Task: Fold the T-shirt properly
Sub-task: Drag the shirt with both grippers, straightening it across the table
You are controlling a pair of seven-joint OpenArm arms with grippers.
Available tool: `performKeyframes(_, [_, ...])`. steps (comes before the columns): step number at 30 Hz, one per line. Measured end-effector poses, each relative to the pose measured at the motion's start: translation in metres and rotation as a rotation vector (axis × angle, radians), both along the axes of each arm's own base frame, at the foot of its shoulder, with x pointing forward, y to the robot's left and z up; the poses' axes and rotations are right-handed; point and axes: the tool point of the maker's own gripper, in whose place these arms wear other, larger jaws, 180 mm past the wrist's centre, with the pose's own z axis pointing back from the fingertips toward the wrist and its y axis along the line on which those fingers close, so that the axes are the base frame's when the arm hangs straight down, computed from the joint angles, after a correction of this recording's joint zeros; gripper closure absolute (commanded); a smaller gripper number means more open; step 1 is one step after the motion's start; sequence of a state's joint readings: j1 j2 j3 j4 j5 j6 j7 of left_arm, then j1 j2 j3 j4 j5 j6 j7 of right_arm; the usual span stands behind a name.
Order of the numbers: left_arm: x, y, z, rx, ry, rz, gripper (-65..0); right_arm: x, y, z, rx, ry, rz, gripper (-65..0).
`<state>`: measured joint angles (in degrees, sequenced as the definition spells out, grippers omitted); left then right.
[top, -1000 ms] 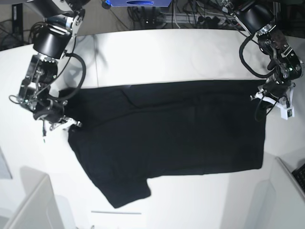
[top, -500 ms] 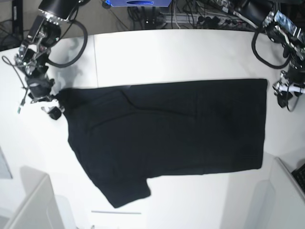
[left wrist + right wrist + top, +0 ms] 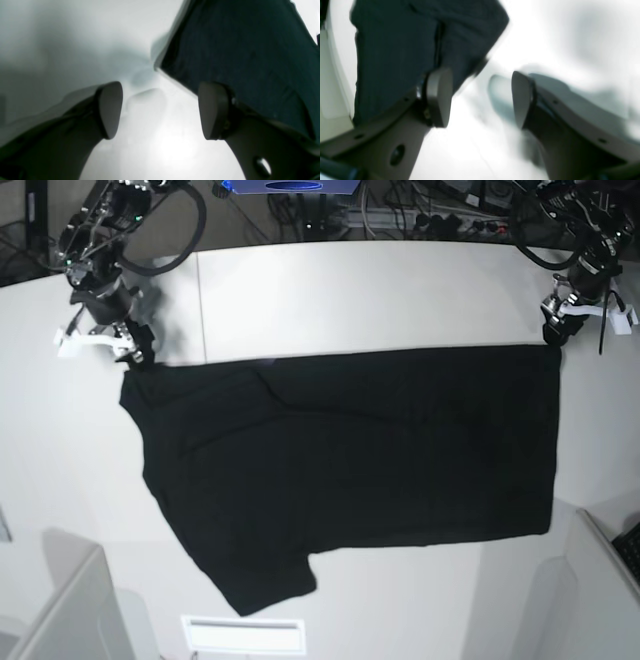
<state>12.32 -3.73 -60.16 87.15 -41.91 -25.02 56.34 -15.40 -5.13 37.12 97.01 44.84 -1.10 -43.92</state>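
Both claws spread, nothing pinched. My left claw point(image 3: 160, 110) hangs over bare counter point(image 3: 75, 50), just off one far corner of the T-shirt point(image 3: 245, 50); in the base view it point(image 3: 560, 320) sits right at that corner. My right claw point(image 3: 481, 97) is likewise beside the opposite far corner, cloth under one finger point(image 3: 440, 97). T-shirt point(image 3: 350, 470) lies flat, plain black side up, long axis running from claw to claw, one sleeve poking toward the near edge. I judge each arm nearest its own corner.

White table point(image 3: 400, 290); black T-shirt point(image 3: 350, 460) flat across it
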Motion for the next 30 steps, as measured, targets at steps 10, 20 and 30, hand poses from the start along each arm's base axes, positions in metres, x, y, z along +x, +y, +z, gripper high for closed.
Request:
performKeyframes(10, [0.035, -0.003, -0.01, -0.102, -0.092, 0.041, -44.9, 0.034, -0.01, -0.018, 0.056, -0.01, -0.014, -35.6])
performKeyframes(20, [0.053, -0.001, -0.014, -0.074, -0.074, 0.03, -44.8, 0.049, -0.014, -0.022, 0.07, -0.043, -0.041, -35.4])
performKeyframes(30, [0.051, -0.002, -0.02, -0.066, -0.033, 0.027, -12.2, 0.046, -0.018, -0.032, 0.063, -0.018, -0.043, -8.1])
